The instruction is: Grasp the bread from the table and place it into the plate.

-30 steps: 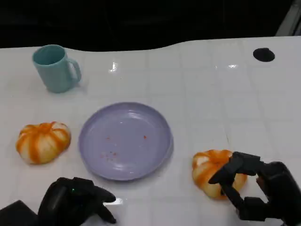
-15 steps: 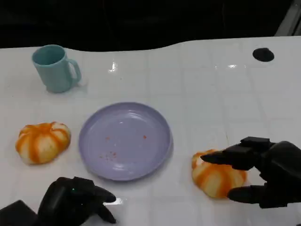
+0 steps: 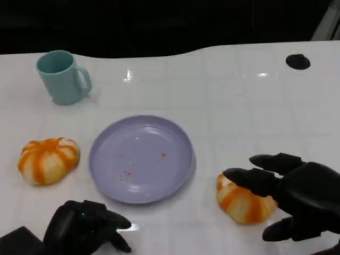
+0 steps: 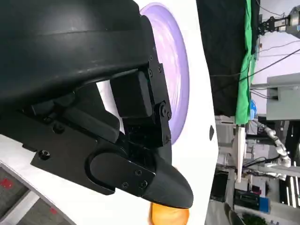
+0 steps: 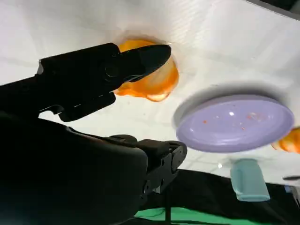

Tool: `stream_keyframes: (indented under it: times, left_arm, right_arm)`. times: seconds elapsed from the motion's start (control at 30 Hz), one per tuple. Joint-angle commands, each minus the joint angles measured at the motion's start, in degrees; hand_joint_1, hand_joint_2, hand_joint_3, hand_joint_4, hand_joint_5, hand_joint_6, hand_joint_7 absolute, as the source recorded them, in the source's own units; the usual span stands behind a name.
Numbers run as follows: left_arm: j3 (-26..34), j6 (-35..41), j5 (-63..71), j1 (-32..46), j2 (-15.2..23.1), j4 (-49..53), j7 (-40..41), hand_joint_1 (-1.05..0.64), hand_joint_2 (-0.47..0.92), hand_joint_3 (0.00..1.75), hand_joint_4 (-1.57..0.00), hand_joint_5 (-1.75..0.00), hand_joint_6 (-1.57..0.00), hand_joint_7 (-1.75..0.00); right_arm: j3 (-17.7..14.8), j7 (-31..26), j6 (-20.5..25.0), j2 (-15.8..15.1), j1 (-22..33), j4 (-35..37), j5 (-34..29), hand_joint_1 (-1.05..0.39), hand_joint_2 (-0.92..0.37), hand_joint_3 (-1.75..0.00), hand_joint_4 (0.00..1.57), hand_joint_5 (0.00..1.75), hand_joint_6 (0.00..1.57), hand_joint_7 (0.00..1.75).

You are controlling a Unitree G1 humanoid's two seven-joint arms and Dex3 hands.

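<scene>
the right hand (image 3: 297, 199) sits over the orange bread (image 3: 241, 201) at the near right of the white surface (image 3: 223, 90). its fingers (image 3: 249, 178) are spread out and reach across the top of the bread, with one more finger low on the near side. the fingers are apart and the bread lies on the surface, so nothing is picked up yet. the purple plate (image 3: 141, 158) is just to the left of this bread, not touching it. another orange bread (image 3: 48, 159) lies left of the plate. a blue cup (image 3: 62, 77) stands far back on the left. the left hand (image 3: 85, 226) rests near the front edge with its fingers curled in, holding nothing.
</scene>
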Motion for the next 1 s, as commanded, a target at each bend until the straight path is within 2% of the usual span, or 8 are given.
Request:
stream_keyframes:
  times: [0.03, 0.4, 0.87, 0.97, 1.0]
  left_arm:
    - [0.33, -1.13, 0.02, -0.16, 0.75, 0.41, 0.36, -1.05, 0.92, 0.00, -1.48, -0.69, -1.57, -0.22]
    - [-0.12, -0.70, 0.45, 0.58, 0.68, -0.87, 1.17, -1.05, 0.92, 0.01, -1.48, -0.70, -1.57, -0.22]
    - [-0.35, 0.00, -0.20, 1.46, 0.26, -2.41, 0.90, -1.05, 0.91, 0.00, -1.48, -0.71, -1.57, -0.23]
    - [-0.37, 0.04, -0.22, 1.56, 0.27, -2.56, 0.78, -1.05, 0.91, 0.00, -1.48, -0.71, -1.57, -0.23]
    - [-0.32, 0.09, -0.33, 1.53, 0.29, -2.48, 0.64, -1.05, 0.91, 0.00, -1.48, -0.71, -1.57, -0.23]
  right_arm:
    - [2.22, -2.45, 0.86, -0.05, -2.41, 2.54, -3.24, -0.61, -0.89, 0.00, 0.07, 0.10, 0.16, 0.01]
    - [8.17, -8.81, 1.50, 0.43, -8.57, 14.49, -8.54, -0.63, -0.90, -0.01, 0.11, 0.12, 0.20, 0.01]
    - [13.62, -8.82, 4.36, 1.25, -13.60, 23.88, -9.74, -0.56, -0.89, 0.00, 0.08, 0.10, 0.19, 0.00]
    - [14.60, -10.52, 3.96, 1.51, -14.50, 25.63, -9.98, -0.52, -0.90, 0.00, 0.13, 0.11, 0.26, 0.03]
    - [14.81, -12.04, 3.61, 1.87, -14.81, 26.56, -9.97, -0.45, -0.91, -0.02, 0.26, 0.16, 0.39, 0.07]
